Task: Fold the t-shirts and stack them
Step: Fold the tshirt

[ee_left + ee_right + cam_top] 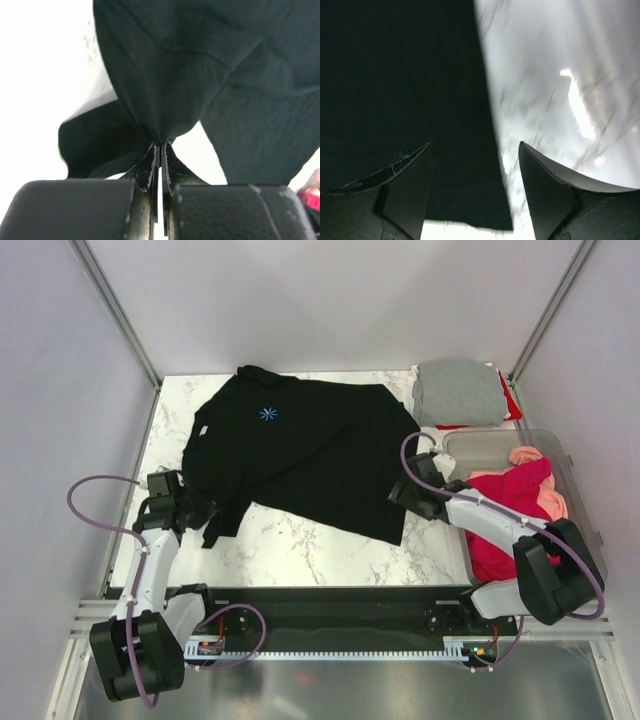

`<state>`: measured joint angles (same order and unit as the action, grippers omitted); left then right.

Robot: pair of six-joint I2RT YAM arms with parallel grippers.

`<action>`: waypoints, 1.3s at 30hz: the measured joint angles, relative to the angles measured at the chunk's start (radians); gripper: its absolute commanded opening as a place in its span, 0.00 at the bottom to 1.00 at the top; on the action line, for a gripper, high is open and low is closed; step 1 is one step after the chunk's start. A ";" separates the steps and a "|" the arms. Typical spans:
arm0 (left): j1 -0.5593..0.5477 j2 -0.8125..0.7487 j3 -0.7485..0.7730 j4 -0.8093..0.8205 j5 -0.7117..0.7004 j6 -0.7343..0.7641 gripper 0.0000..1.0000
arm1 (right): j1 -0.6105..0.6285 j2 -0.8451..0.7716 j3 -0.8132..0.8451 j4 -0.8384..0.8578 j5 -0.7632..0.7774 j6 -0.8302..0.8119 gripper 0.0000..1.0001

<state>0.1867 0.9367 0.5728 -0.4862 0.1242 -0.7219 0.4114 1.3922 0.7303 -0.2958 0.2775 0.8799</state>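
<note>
The large black cloth t-shirt [300, 452] lies spread on the marble worktop [300, 552]. Left claw [193, 508] is clamped on its near-left edge; right claw [408, 496] gapes over the right edge, which it probably must grip before folding.

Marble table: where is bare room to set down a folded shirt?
The widest bare patch is the near strip of the marble table, in front of the black t-shirt. A smaller one lies at the far left corner, beside its collar. The right side is crowded: grey folded shirt, clear tub of pink shirts.
</note>
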 measured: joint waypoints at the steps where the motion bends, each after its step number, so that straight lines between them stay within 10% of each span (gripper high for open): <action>1: 0.000 0.005 -0.006 0.001 0.009 0.000 0.02 | 0.037 -0.010 -0.007 -0.018 0.001 0.016 0.75; 17: 0.000 -0.026 -0.043 -0.006 0.093 0.000 0.02 | 0.296 -0.214 -0.211 -0.151 0.043 0.254 0.59; 23: 0.000 -0.051 -0.047 -0.006 0.097 0.000 0.02 | 0.309 -0.188 -0.225 -0.073 0.041 0.275 0.37; 27: 0.000 -0.051 -0.047 -0.006 0.097 0.000 0.02 | 0.318 -0.178 -0.241 -0.029 0.033 0.282 0.00; 39: 0.000 -0.170 0.002 -0.113 0.150 -0.014 0.02 | 0.257 -0.611 -0.153 -0.381 0.204 0.288 0.00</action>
<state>0.1867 0.7666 0.5747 -0.5995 0.2745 -0.7361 0.6685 0.7815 0.5777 -0.6773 0.4820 1.1683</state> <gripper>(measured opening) 0.030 0.007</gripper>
